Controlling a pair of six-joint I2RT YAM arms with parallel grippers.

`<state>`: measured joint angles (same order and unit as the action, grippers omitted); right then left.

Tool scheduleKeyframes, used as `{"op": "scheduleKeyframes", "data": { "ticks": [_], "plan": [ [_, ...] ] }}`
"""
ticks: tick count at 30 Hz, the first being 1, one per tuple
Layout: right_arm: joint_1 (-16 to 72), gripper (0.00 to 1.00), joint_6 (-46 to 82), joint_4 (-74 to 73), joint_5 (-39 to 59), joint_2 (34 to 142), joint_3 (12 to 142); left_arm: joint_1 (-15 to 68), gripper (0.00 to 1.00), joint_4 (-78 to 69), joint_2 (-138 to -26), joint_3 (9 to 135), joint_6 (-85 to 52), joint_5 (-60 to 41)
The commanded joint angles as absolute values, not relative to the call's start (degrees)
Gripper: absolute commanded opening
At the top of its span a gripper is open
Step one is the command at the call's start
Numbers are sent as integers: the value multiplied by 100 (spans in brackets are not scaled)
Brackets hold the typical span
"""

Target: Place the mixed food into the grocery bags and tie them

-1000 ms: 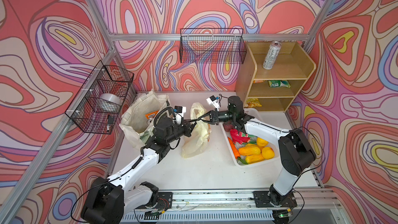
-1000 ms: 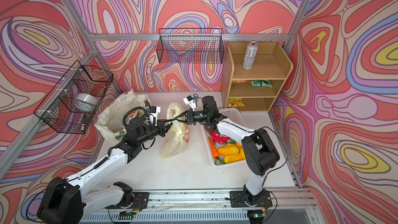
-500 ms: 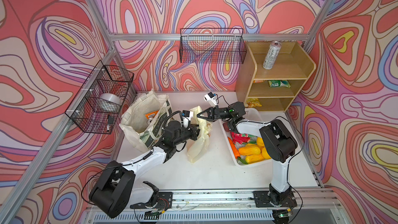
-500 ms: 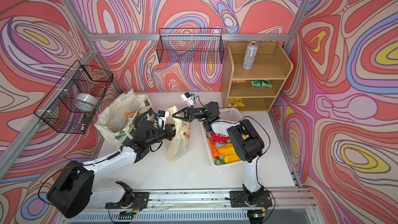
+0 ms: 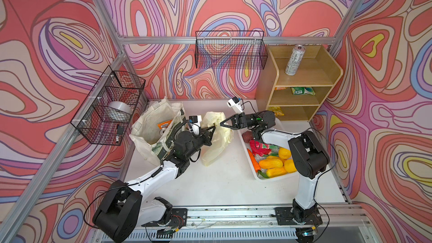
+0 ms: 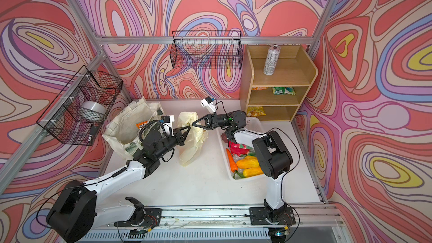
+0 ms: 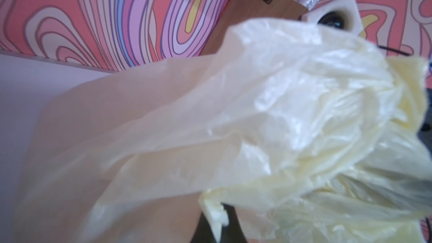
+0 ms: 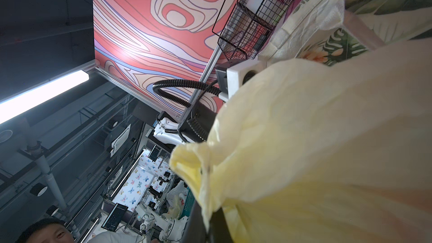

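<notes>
Plastic bag [image 5: 217, 147] at both tips. Pinched on top by left gripper [image 5: 212, 129] and right gripper [image 5: 221, 124], fully closed.

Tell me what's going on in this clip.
Both arms are working the thin pale-yellow plastic bag: the left claw and right claw are shut on its top from opposite sides. The cream leaf-print canvas tote stands open beside it with an orange snack packet inside. Bright plastic toy fruits lie in the white lattice basket, and the silver can is on the wooden shelf.
</notes>
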<state>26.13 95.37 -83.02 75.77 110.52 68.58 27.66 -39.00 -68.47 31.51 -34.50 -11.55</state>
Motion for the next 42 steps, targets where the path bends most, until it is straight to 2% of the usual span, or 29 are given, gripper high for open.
{"op": "scheduleKeyframes", "data": {
  "ticks": [1,6,12,17,22,27,30,36,42],
  "plan": [
    [2610,0,9477,-8532,7746,10861,6779,2598,0,-4105,-6641,3081,-3606,-652],
    [2667,0,9511,-8543,7889,10924,6845,2591,1,-4011,-6938,3443,-3576,-1031],
    [2914,0,9519,-8538,8075,10960,7017,2606,2,-4462,-7792,3885,-3949,-1708],
    [2901,0,9508,-8523,8003,11021,7064,2752,12,-4996,-8257,3998,-4228,-2271],
    [2706,0,9501,-8525,7783,11074,7016,2739,25,-4588,-7634,3604,-3979,-2015],
    [2571,0,9489,-8517,7606,11142,6986,2638,48,-3463,-6589,3244,-3506,-1712],
    [2575,0,9485,-8524,7588,11188,7004,2542,58,-2911,-5996,3059,-3363,-1592],
    [2572,0,9462,-8529,7600,11229,7007,2400,67,-2198,-5234,3052,-3192,-1584],
    [2567,0,9429,-8533,7602,11208,6961,2397,72,-2113,-5424,3368,-3248,-1905]
  ]
}}
